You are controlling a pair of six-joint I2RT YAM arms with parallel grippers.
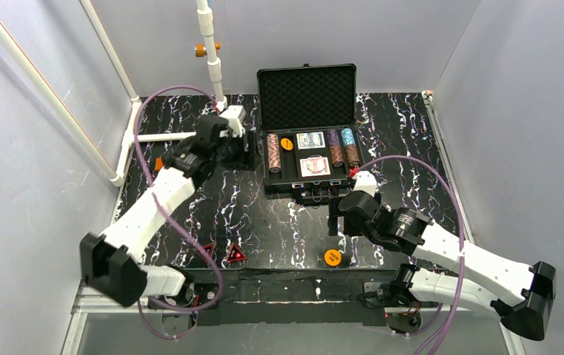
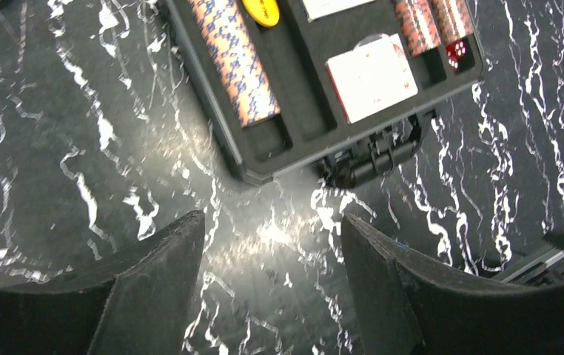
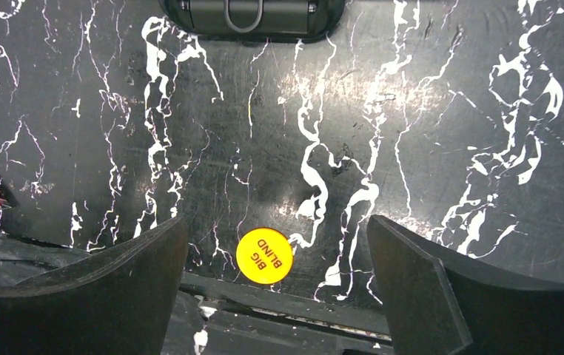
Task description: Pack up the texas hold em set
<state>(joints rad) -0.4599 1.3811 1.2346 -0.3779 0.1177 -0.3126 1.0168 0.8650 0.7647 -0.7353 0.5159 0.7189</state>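
Far centre, I see the case lid-up, chips and decks slotted. My left gripper and right gripper gape wide, empty.

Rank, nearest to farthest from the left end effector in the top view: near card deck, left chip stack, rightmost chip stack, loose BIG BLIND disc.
1. left chip stack, beside the left end effector
2. near card deck, middle of the case
3. rightmost chip stack, case's right end
4. BIG BLIND disc, loose on the table
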